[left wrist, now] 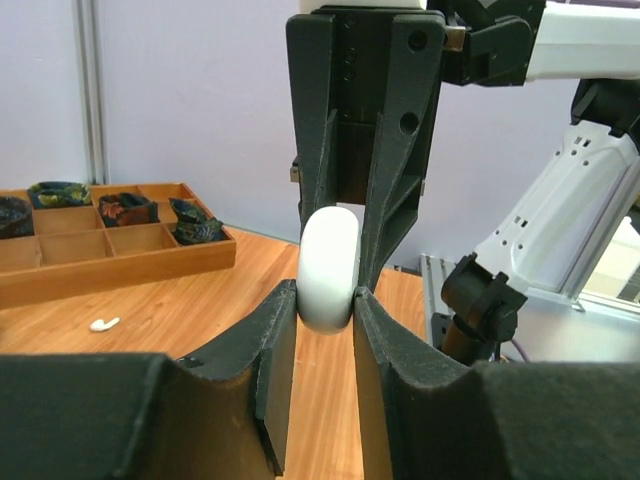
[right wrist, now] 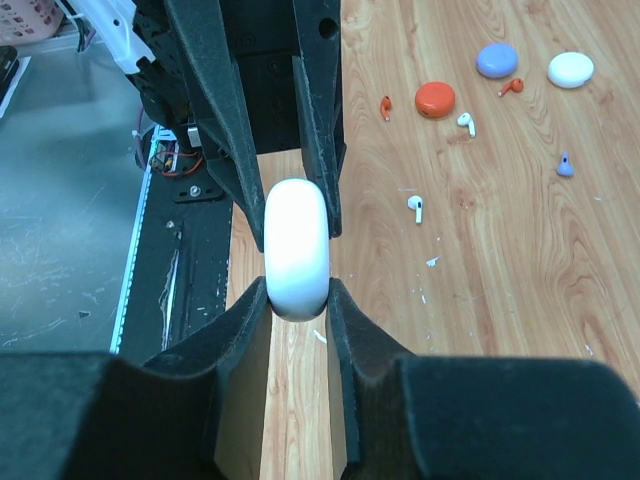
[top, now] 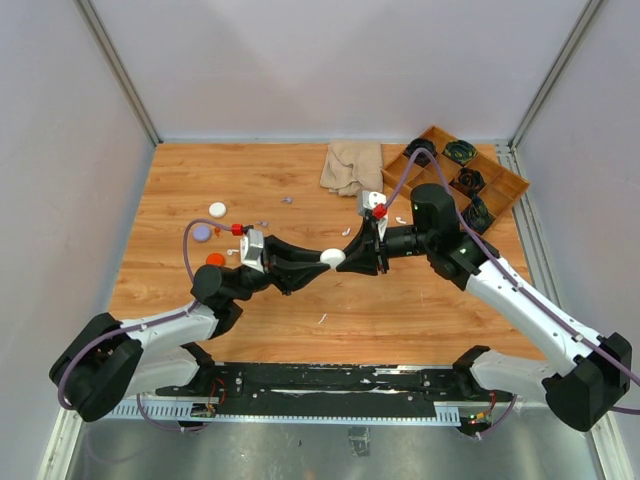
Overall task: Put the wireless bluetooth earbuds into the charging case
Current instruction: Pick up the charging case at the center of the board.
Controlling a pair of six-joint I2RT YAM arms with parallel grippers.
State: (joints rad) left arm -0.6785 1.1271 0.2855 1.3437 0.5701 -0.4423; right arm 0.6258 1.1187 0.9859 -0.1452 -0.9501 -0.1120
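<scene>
A white round charging case hangs above the middle of the wooden table, pinched from two sides. My left gripper is shut on its near edge. My right gripper is shut on the opposite edge. The case lid looks closed. Earbuds lie loose on the table: a white one, another white one and a pale purple one. One more white earbud lies near the tray.
An orange case, a purple case and a second white case sit at the table's left with orange earbuds. A wooden compartment tray stands at the back right. A beige cloth lies beside it.
</scene>
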